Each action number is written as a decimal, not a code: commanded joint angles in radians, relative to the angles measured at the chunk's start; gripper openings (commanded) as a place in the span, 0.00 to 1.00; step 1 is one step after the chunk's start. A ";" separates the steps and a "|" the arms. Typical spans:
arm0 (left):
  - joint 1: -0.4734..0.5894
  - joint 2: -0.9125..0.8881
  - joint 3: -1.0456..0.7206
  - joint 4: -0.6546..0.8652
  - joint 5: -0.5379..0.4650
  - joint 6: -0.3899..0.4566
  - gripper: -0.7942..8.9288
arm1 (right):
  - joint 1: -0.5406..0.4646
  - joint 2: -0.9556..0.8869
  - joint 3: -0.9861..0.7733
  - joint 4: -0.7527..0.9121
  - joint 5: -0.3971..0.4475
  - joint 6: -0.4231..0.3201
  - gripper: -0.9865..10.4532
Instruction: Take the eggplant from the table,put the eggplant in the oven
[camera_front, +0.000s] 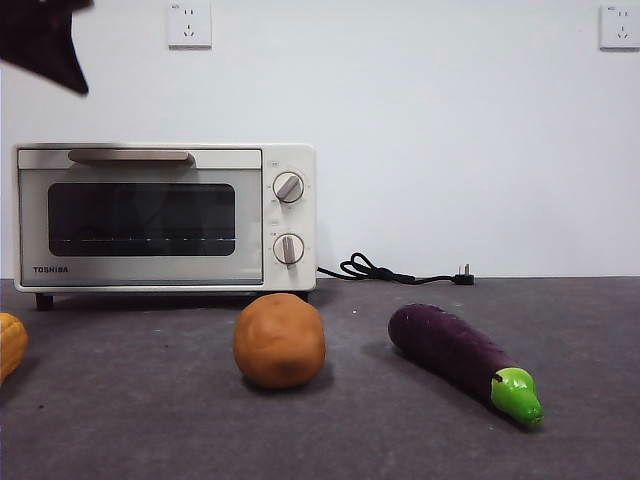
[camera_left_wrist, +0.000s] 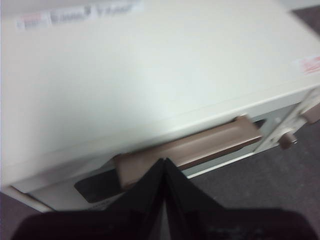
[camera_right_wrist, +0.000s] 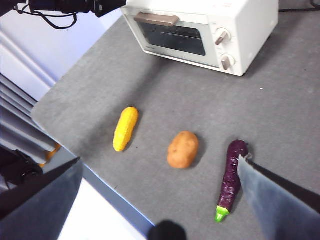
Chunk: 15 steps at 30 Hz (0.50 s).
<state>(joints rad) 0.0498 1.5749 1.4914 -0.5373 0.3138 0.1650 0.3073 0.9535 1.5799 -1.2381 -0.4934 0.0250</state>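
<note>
With my left gripper pinched shut just above the closed Toshiba oven's bar handle, I judge door-opening comes first (my right gripper waits spread wide, high above the eggplant lying on the table).

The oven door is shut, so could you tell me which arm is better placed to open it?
Left. The left gripper, jaws shut, hangs right above the oven at its bar handle; the right gripper is open, high over the eggplant.

Oven door closed; open table surrounds eggplant; potato nearby.
</note>
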 joint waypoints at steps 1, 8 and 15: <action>0.005 0.032 0.002 0.023 0.008 0.015 0.08 | 0.002 0.011 0.002 0.002 0.009 -0.021 0.59; 0.006 0.086 0.002 0.076 0.028 0.016 0.08 | 0.002 0.052 0.002 -0.001 0.011 -0.029 0.59; 0.006 0.129 0.002 0.113 0.053 0.018 0.08 | 0.002 0.076 0.002 -0.004 0.011 -0.029 0.59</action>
<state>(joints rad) 0.0525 1.6932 1.4914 -0.4343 0.3592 0.1658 0.3073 1.0279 1.5799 -1.2415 -0.4812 0.0063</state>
